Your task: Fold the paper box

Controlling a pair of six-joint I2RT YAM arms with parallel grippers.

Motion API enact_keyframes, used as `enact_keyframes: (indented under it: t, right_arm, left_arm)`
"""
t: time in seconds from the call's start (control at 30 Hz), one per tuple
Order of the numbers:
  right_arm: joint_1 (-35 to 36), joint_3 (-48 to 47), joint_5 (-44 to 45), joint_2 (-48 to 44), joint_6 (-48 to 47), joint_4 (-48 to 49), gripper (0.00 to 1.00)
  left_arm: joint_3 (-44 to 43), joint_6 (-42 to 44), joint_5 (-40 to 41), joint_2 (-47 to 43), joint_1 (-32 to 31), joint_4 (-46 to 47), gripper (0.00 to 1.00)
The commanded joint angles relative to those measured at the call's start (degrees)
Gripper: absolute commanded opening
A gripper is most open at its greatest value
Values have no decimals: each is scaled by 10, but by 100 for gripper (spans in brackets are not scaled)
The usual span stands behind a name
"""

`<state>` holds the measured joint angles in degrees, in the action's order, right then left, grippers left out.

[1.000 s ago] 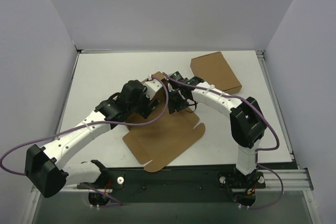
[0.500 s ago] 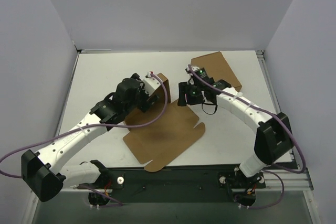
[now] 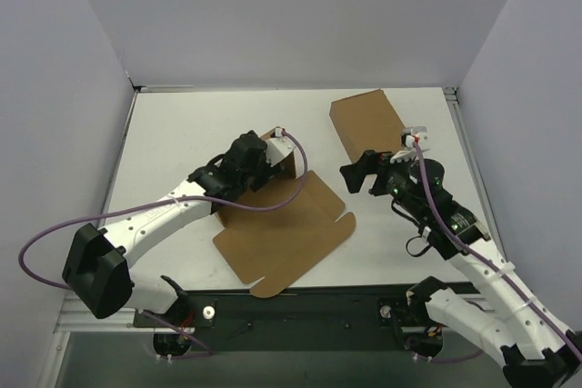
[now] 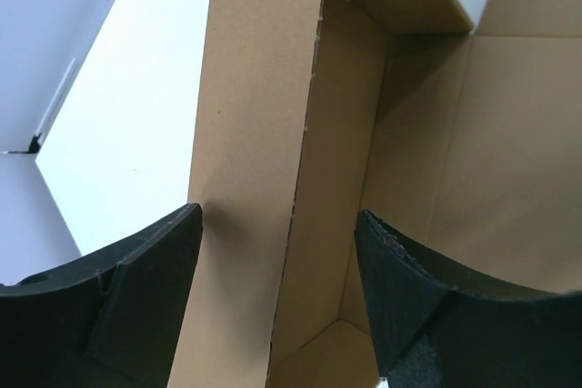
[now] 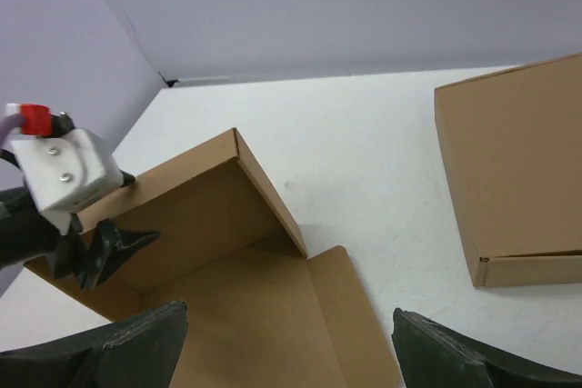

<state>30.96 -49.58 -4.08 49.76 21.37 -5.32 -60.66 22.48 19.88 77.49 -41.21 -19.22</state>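
Straddling a raised wall of the brown kraft cardboard paper box (image 3: 273, 238), the left gripper (image 4: 277, 224) stands spread. The right gripper (image 3: 355, 174) hangs spread near a closed brown rectangular carton (image 3: 373, 124), far right.

Paper box (image 3: 282, 233) lies on table (image 3: 182, 124) — carton (image 3: 373, 124) behind, to right.

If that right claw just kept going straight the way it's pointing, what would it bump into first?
Most likely the paper box. The right claw, open, aims down at its flat panel, with the raised wall just beyond. Depth is hard to judge, so the wall might come first.
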Motion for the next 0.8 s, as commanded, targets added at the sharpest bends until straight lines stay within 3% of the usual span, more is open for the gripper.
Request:
enact_keyframes:
  t: [0.0, 0.07, 0.3, 0.57, 0.77]
  right_arm:
    - [-9, 58, 39, -61, 22, 93, 100]
    - [-10, 61, 39, -67, 9, 89, 99]
    - [-10, 21, 27, -29, 11, 1, 93]
    - [-9, -6, 29, -58, 44, -73, 92]
    - [-9, 6, 14, -113, 65, -120, 92]
  left_arm:
    - [-24, 12, 67, 34, 2, 52, 70]
    - [-29, -13, 74, 44, 12, 52, 58]
    - [-13, -143, -26, 69, 114, 32, 45]
    - [52, -263, -148, 81, 236, 49, 44]
    - [85, -334, -221, 105, 249, 52, 56]
